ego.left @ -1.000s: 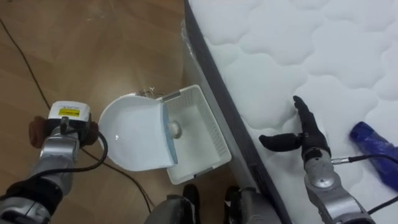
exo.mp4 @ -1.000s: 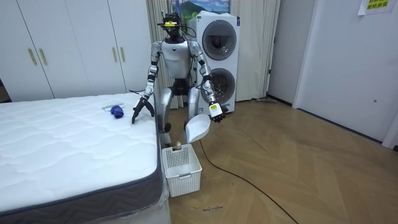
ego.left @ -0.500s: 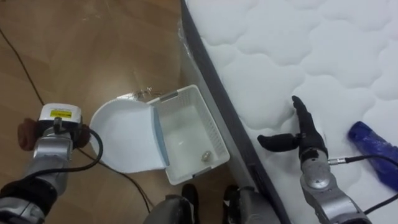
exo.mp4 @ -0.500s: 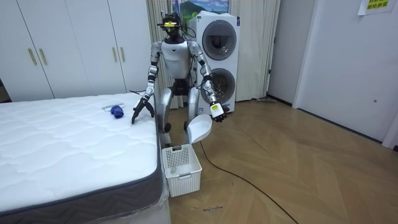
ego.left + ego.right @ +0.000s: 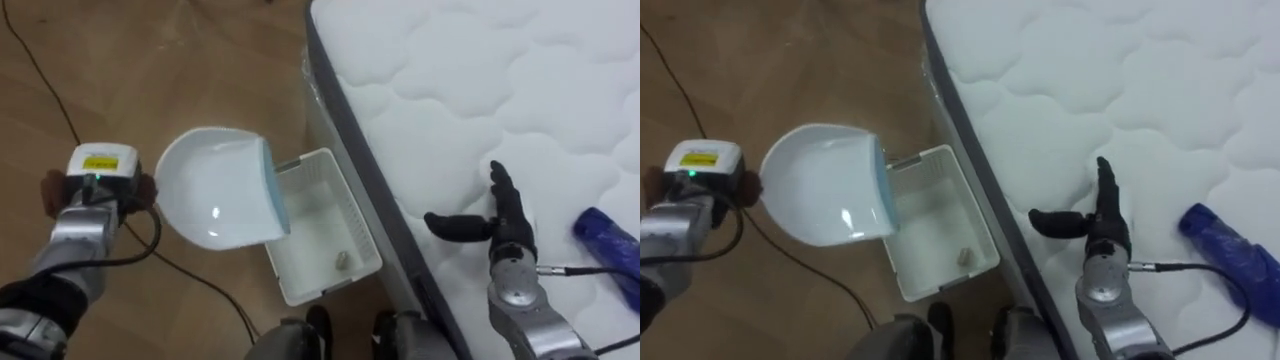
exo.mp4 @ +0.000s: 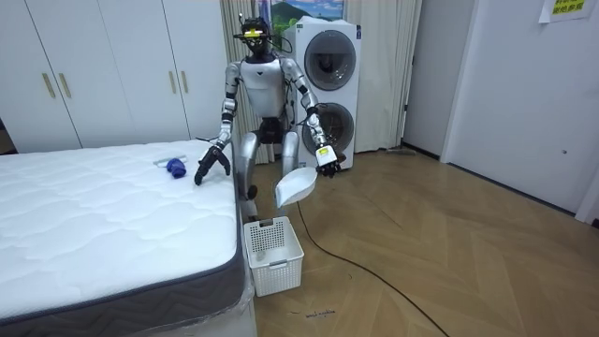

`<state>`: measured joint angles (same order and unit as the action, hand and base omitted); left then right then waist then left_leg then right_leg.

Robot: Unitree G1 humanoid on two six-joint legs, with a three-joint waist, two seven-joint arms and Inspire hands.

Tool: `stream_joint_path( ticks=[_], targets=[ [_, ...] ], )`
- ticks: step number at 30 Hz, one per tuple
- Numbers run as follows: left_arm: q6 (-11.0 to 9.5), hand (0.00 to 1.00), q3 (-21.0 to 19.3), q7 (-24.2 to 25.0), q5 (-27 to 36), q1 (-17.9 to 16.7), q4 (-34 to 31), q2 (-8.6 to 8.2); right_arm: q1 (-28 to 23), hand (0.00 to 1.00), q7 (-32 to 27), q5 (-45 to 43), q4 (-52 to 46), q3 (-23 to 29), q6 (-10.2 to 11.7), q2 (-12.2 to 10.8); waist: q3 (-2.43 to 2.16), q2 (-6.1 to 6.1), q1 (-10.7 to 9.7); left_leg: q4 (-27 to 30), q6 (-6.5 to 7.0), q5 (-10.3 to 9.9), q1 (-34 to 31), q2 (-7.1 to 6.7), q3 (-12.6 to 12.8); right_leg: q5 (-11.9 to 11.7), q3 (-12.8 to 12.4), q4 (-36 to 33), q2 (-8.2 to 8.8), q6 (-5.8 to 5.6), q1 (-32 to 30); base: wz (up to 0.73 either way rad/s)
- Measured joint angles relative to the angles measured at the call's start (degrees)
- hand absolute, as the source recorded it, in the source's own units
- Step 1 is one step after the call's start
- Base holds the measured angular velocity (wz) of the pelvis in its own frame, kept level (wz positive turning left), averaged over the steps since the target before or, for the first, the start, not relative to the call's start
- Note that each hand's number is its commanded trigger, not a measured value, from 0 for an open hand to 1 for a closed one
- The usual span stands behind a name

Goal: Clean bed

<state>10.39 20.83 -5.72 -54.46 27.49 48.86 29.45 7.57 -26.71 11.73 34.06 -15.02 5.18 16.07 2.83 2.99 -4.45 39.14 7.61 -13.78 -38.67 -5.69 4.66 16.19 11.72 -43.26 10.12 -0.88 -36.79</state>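
My right hand (image 5: 510,225) hovers low over the bed (image 5: 470,90), close to its near edge, fingers spread wide and straight with the thumb stuck out to the side, holding nothing. Just to its right, on the quilted top, lies a blue thing (image 5: 612,242), apart from my fingers. My left hand (image 5: 95,190) is out over the wooden floor (image 5: 150,70), closed on the handle end of a white dustpan (image 5: 220,185), which I hold up in the air with its open mouth turned toward the bed. Below the pan's mouth, on the floor right against the bed's side edge, stands a white basket (image 5: 355,235); a small pale scrap (image 5: 341,260) lies on its bottom. I stand at the bed's corner, beside the basket.
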Motion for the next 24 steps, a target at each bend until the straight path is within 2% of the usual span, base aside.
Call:
stream_joint_path(
  ticks=[2, 3, 5, 6, 8, 9, 11, 12, 14, 15, 16, 18, 19, 20, 21, 22, 23, 24],
  targets=[
    [-2.2, 1.00, -2.8, -3.2, 4.8, -1.3, -2.1, 0.00, -1.8, 0.00, 0.2, 0.4, -0.4, 0.3, 1.6, 0.3, -0.01, -0.01, 0.0, 0.3, 0.82, -0.5, 1.9, 1.29, 0.7, -0.1, -0.5, 1.2, -1.25, 0.09, 1.9, -0.25],
    [-2.7, 1.00, -3.4, -4.1, 5.8, -2.3, -3.1, 0.01, -2.3, 0.00, 0.4, 0.5, -0.6, 0.6, 2.0, 0.3, -0.03, -0.02, 0.1, 0.3, 0.84, -0.8, 2.5, 1.74, 1.3, -0.2, -0.9, 1.5, -1.67, 0.13, 2.3, -0.50],
    [-5.0, 1.00, -7.8, -6.6, 10.4, -7.8, -7.7, -0.05, -3.4, 0.00, 1.8, 1.1, -1.3, 1.2, 3.7, 0.4, -0.06, -0.10, 0.3, 0.1, 0.74, -2.4, 5.4, 4.24, 4.6, -1.2, -3.6, 3.2, -3.85, 0.53, 4.1, -0.90],
    [-5.7, 1.00, -9.0, -7.2, 11.5, -9.2, -8.6, -0.27, -3.7, 0.00, 2.2, 1.2, -1.4, 1.5, 4.0, 0.5, -0.07, -0.11, 0.3, -0.2, 0.59, -2.6, 6.2, 4.65, 5.2, -1.6, -4.2, 3.8, -4.34, 0.57, 4.6, -1.00],
    [-8.1, 1.00, -12.4, -9.7, 15.6, -14.5, -12.3, -1.44, -4.7, 0.00, 2.5, 1.4, -1.8, 3.1, 4.3, 0.4, -0.20, -0.25, 0.9, -2.5, 0.24, -3.2, 9.9, 6.51, 8.5, -3.6, -6.8, 7.2, -6.38, 0.65, 6.8, -1.00],
    [-8.6, 1.00, -12.9, -9.9, 16.6, -15.6, -13.3, -1.69, -4.7, 0.00, 2.5, 1.4, -1.8, 3.3, 4.3, 0.4, -0.34, -0.30, 0.9, -3.1, 0.20, -3.2, 10.7, 7.00, 9.4, -4.0, -7.3, 7.9, -6.77, 0.69, 7.2, -0.90],
    [-10.9, 1.00, -13.2, -11.4, 18.8, -18.6, -16.0, -2.99, -5.2, 0.00, 3.1, 1.8, -2.0, 4.3, 5.0, 0.7, -0.72, -0.73, 0.8, -5.4, 0.09, -3.3, 14.2, 8.10, 12.9, -5.0, -10.2, 10.0, -8.11, 0.70, 9.0, -0.81],
    [-11.8, 1.00, -13.3, -12.5, 19.0, -20.1, -16.5, -4.80, -5.9, 0.00, 3.8, 1.7, -2.4, 5.1, 5.1, 0.7, -1.04, -0.87, 1.0, -7.0, 0.02, -3.3, 16.6, 8.14, 14.2, -5.3, -11.6, 11.2, -8.63, 0.64, 10.6, -0.66],
    [-13.1, 1.00, -13.1, -12.7, 19.9, -22.3, -17.8, -6.78, -7.3, 0.00, 3.9, 1.3, -3.7, 5.5, 5.4, 0.4, -1.60, -0.95, 0.1, -9.0, -0.19, -3.2, 19.7, 8.05, 15.3, -5.4, -12.8, 12.7, -9.07, 0.56, 12.9, -0.40],
    [-13.4, 1.00, -12.9, -12.6, 20.2, -23.0, -18.3, -7.25, -7.5, 0.00, 4.0, 1.3, -3.8, 5.7, 5.5, 0.1, -1.80, -1.23, 0.0, -9.6, -0.28, -3.3, 20.7, 8.03, 15.8, -5.4, -13.6, 12.9, -9.32, 0.54, 13.4, -0.51],
    [-14.3, 1.00, -12.9, -12.4, 21.0, -23.7, -18.8, -8.43, -8.0, 0.00, 4.0, 1.1, -4.6, 6.2, 5.5, -0.2, -2.02, -1.43, 0.0, -10.3, -0.51, -3.4, 22.5, 7.90, 15.8, -5.4, -14.8, 13.5, -9.84, 0.56, 14.6, -0.57],
    [-14.8, 1.00, -12.6, -12.3, 22.7, -23.8, -19.3, -10.12, -9.0, 0.00, 4.0, 1.1, -6.4, 6.8, 5.5, -0.2, -2.29, -1.57, -0.5, -11.6, -0.68, -3.5, 24.6, 7.64, 15.8, -5.5, -16.1, 14.4, -10.39, 0.54, 16.3, -0.43],
    [-14.8, 1.00, -12.4, -12.3, 24.2, -23.8, -20.4, -11.21, -9.9, 0.00, 4.0, 0.3, -8.4, 7.5, 5.5, -0.2, -2.40, -1.51, -1.4, -12.4, -0.73, -3.5, 25.7, 7.56, 16.2, -5.6, -16.3, 15.0, -10.47, 0.50, 17.1, -0.33],
    [-14.9, 1.00, -12.0, -12.2, 25.5, -24.0, -22.0, -11.95, -10.5, 0.00, 4.1, -0.9, -10.2, 8.1, 5.5, -0.2, -2.42, -1.55, -1.6, -13.3, -0.81, -3.4, 26.9, 7.61, 17.4, -5.9, -16.8, 15.6, -10.67, 0.45, 17.7, -0.65],
    [-15.3, 1.00, -11.9, -12.2, 26.5, -24.8, -23.7, -12.68, -10.3, 0.00, 4.3, -1.0, -10.9, 8.2, 5.5, -0.4, -2.50, -1.77, -1.5, -14.4, -0.90, -3.4, 28.5, 7.76, 19.7, -6.4, -17.4, 15.9, -11.03, 0.60, 17.9, -0.79],
    [-15.7, 1.00, -11.7, -12.2, 27.0, -25.1, -24.2, -12.97, -10.2, 0.00, 4.5, -1.0, -11.0, 8.2, 5.5, -0.5, -2.52, -1.79, -1.3, -14.7, -1.11, -3.5, 29.2, 8.01, 20.8, -6.7, -17.4, 16.0, -11.24, 0.81, 18.0, -1.07],
    [-16.3, 1.00, -11.6, -12.2, 28.0, -25.7, -25.2, -13.64, -10.3, 0.00, 4.5, -0.9, -11.7, 8.2, 5.5, -0.8, -2.55, -1.83, -1.1, -15.7, -1.22, -3.6, 30.6, 8.42, 23.4, -7.5, -15.7, 16.7, -11.23, 1.44, 18.1, -1.22],
    [-16.4, 1.00, -11.7, -12.2, 28.1, -26.3, -26.0, -14.46, -10.6, 0.00, 4.6, -0.8, -12.6, 8.3, 5.5, -1.0, -2.56, -1.86, -0.6, -16.7, -1.27, -3.6, 31.9, 8.93, 26.8, -8.7, -12.1, 17.5, -11.01, 2.66, 18.0, -1.37]
  ],
)
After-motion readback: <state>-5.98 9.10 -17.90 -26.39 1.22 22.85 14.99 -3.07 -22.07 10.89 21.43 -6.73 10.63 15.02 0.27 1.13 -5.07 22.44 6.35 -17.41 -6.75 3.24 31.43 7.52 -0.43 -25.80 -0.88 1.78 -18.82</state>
